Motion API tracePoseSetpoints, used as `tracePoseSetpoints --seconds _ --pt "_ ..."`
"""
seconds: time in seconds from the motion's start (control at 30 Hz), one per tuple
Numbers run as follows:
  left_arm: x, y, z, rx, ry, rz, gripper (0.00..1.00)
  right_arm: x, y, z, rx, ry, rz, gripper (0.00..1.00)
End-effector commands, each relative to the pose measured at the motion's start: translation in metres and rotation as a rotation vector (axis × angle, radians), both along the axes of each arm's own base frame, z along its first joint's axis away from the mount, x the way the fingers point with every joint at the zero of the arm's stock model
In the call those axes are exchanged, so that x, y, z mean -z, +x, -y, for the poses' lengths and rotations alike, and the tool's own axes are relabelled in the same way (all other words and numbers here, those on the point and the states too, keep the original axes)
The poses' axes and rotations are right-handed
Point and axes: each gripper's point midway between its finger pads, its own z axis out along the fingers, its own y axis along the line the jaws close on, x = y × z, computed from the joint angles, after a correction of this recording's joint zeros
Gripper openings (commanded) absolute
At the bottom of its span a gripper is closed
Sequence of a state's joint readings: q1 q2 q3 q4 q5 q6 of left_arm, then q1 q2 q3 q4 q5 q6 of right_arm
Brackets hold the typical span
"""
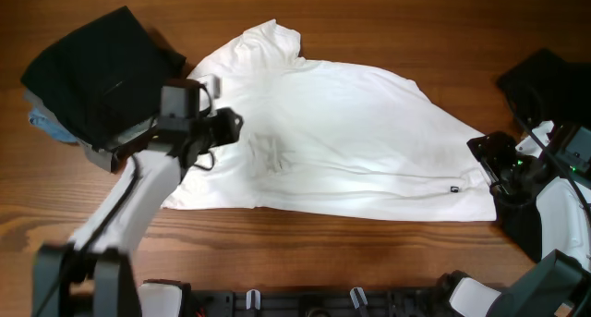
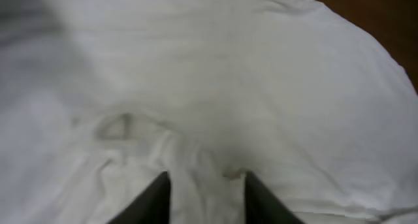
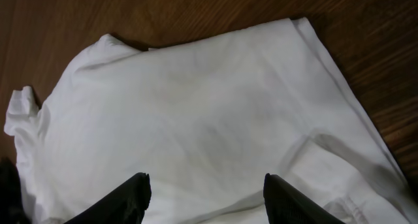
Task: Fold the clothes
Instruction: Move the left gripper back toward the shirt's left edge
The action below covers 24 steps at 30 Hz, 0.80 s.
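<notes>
On the counter (image 1: 369, 21): the white T-shirt (image 1: 342, 132) lies spread flat across the middle, collar end toward 10 o'clock and hem toward 3 o'clock. Its hem tag (image 1: 454, 189) sits near the 4 o'clock corner.
Place of black garment (image 1: 102, 72): heaped at 10 o'clock, just beside the shirt's sleeve, with something blue (image 1: 42, 123) showing under its edge.
State of left jaws: released. The fingers (image 2: 153, 201) stand parted low over the shirt's 9 o'clock part, with a puckered bunch of cloth just ahead of them and, as far as I can judge, nothing pinched.
State of right jaws: released. Its fingers (image 3: 124, 198) are wide apart above the hem at 3 o'clock and hold nothing.
Progress: early, I judge, as no fold shows in the shirt.
Risk, pucker: if the bunch is left in, a fold laid over it would probably come out lumpy.
Risk, layers: a shallow pinch may take only the top layer, so the shirt would peel open rather than fold.
Risk, uneven lift: if one side rises ahead of the other, the hem would skew.
Risk, neighbour: dragging the cloth toward 10 o'clock could catch the heap there.
</notes>
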<state>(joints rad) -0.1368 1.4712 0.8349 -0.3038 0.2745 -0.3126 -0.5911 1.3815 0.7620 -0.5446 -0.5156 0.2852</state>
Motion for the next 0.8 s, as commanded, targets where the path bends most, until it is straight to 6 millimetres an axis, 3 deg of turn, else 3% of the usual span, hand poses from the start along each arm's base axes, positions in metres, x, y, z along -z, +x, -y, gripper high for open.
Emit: tracePoseSetpoints --seconds 0.0,0.2,0.4,0.5,0.6,0.67,0.77 --pt "0.006 -0.003 -0.045 -0.109 0.177 -0.013 0.44 -0.005 0.003 0.003 -0.014 -0.024 0.019 0.61" --pt "0.044 0.007 -0.056 -0.081 0.225 -0.062 0.57 -0.005 0.002 0.002 -0.013 -0.023 0.019 0.61" --pt "0.062 0.023 -0.040 0.003 0.173 -0.026 0.57 -0.005 0.002 0.002 -0.013 -0.021 0.015 0.61" --pt "0.058 0.028 -0.031 0.052 0.140 0.011 0.47 -0.005 0.002 0.002 -0.014 -0.021 0.015 0.61" --pt "0.056 0.029 -0.028 0.063 0.128 0.021 0.25 -0.004 0.001 0.002 -0.014 -0.020 0.014 0.61" --pt "0.056 0.030 -0.028 0.071 0.133 0.029 0.04 -0.004 0.001 0.002 -0.014 -0.020 0.013 0.61" --pt "0.050 0.036 -0.022 0.086 0.107 0.065 0.04 -0.004 0.001 0.002 -0.014 -0.020 0.013 0.60"
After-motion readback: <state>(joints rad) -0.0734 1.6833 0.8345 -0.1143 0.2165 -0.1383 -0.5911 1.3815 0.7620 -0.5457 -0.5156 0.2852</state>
